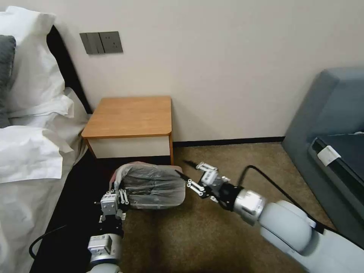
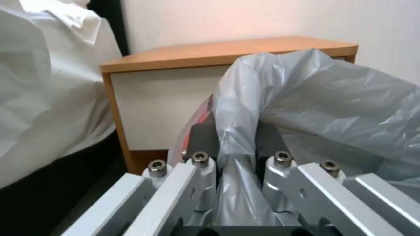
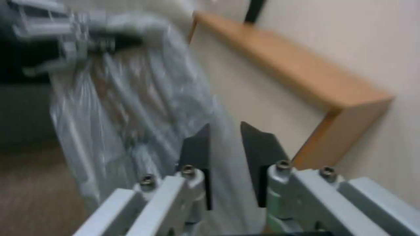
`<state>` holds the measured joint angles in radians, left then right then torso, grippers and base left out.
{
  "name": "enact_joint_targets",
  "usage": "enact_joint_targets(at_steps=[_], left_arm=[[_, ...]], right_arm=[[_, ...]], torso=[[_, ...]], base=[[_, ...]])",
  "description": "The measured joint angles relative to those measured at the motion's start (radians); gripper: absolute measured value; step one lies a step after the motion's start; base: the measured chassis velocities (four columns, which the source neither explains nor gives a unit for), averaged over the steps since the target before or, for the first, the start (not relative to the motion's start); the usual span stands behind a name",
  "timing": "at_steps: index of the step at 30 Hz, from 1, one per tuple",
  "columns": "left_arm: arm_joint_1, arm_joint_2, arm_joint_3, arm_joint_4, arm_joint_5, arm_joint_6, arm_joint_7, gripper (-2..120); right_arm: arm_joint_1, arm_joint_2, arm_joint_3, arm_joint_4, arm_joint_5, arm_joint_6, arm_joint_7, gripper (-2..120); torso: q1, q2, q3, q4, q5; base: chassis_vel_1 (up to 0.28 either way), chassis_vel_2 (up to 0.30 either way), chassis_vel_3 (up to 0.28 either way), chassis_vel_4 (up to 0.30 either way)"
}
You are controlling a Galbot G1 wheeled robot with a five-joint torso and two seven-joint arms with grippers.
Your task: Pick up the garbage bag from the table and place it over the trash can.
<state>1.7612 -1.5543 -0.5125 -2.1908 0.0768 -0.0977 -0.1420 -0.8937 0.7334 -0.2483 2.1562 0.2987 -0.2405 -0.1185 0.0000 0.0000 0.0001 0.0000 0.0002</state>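
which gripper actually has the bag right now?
The left gripper: its fingers are shut on a fold of the garbage bag. The right gripper is open at the bag's opposite edge, holding nothing.

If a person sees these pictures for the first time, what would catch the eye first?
Probably the garbage bag, stretched low in front of the table with the left gripper shut on its near edge. Next, the right gripper, open at the bag's other end, with the grey plastic between its fingers in the right wrist view. The white bed linen lies at the left.
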Motion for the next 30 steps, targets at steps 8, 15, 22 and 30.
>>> enact_joint_targets(at_steps=[8,15,22,30], left_arm=[[-0.008,-0.009,0.004,0.019,0.013,-0.01,0.021,10],[-0.021,-0.021,0.006,0.034,0.02,-0.011,0.024,10],[-0.024,-0.023,0.007,0.041,0.037,-0.014,0.027,10],[-0.023,-0.023,0.016,0.055,0.092,-0.037,0.037,10]], right_arm=[[0.231,0.08,-0.215,-0.141,0.084,-0.083,0.007,0],[0.299,0.154,-0.314,-0.211,0.113,-0.119,0.02,0],[0.355,0.197,-0.378,-0.284,0.115,-0.13,0.019,0],[0.396,0.259,-0.435,-0.349,0.111,-0.152,0.027,0]], torso=[[0.0,0.0,0.0,0.0001,-0.0003],[0.0,0.0,0.0,0.0,-0.0002],[0.0,0.0,0.0,0.0,-0.0002],[0.0,0.0,0.0,0.0,-0.0002]], base=[[0.0,0.0,0.0,0.0],[0.0,0.0,0.0,0.0],[0.0,0.0,0.0,0.0],[0.0,0.0,0.0,0.0]])
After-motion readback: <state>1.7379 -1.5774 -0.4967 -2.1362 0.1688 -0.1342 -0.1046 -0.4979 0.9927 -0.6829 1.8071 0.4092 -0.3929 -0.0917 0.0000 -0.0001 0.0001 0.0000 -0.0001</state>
